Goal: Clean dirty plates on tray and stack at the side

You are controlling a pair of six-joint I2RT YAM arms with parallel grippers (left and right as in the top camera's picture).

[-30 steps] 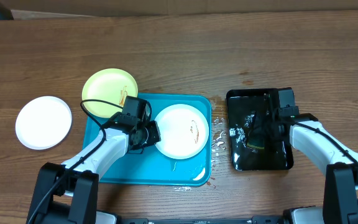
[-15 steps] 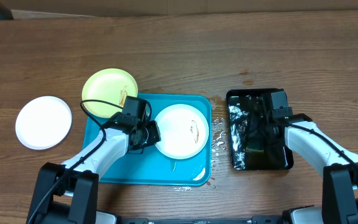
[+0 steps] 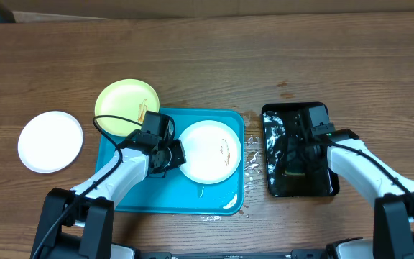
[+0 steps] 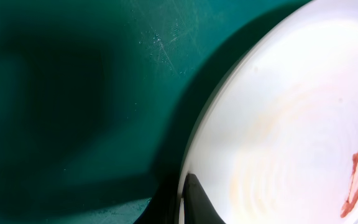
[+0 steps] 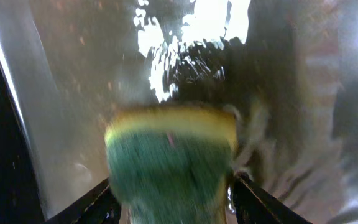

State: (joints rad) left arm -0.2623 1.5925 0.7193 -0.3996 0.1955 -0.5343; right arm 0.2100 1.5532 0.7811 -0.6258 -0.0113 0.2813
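Since a second ago the right arm has slid toward the near edge of the black tray (image 3: 279, 187), while the left arm and all three plates sit as before. Low over that tray's wet floor, the right gripper (image 5: 173, 183) has its fingers (image 5: 101, 199) set apart on either side of a green-and-yellow sponge (image 5: 169, 155). Blur hides whether they press it, so I cannot tell if it is held. The left gripper (image 3: 172, 153) is closed together on the left rim of the white plate (image 3: 210, 151), one fingertip (image 4: 194, 199) showing on that rim. This plate, with a brown smear right of centre, lies on the right half of the blue tray (image 3: 164, 194). The yellow plate (image 3: 124, 104), also smeared, sits at the tray's far-left corner. The second white plate (image 3: 50, 141) rests on the table (image 3: 207, 57), well left of the tray.
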